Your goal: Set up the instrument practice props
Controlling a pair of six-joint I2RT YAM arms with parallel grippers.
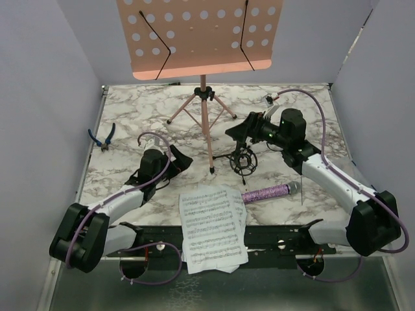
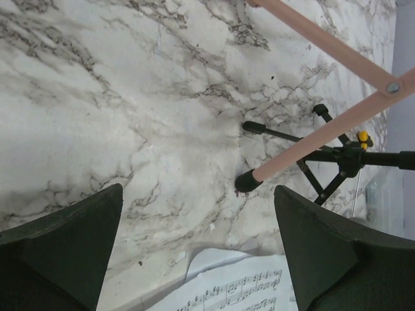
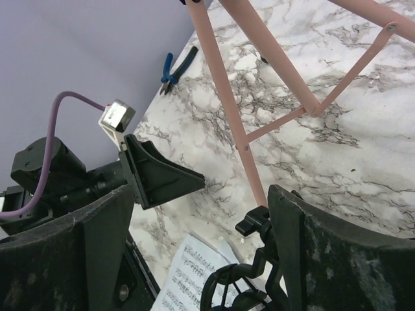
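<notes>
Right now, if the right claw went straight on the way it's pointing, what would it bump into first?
Most likely the small black shock-mount, which sits just ahead between the open fingers of the right gripper. Beyond it runs the pink stand's leg, though depth is hard to judge.

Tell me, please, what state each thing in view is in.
music stand, upright on its tripod legs, desk bare.
sheet-music pages, lying flat in a loose stack.
microphone, lying on its side.
shock-mount, standing on its tripod legs, holding no microphone.
pliers, lying flat.
left hand, open, empty.
right hand, open, empty.
</notes>
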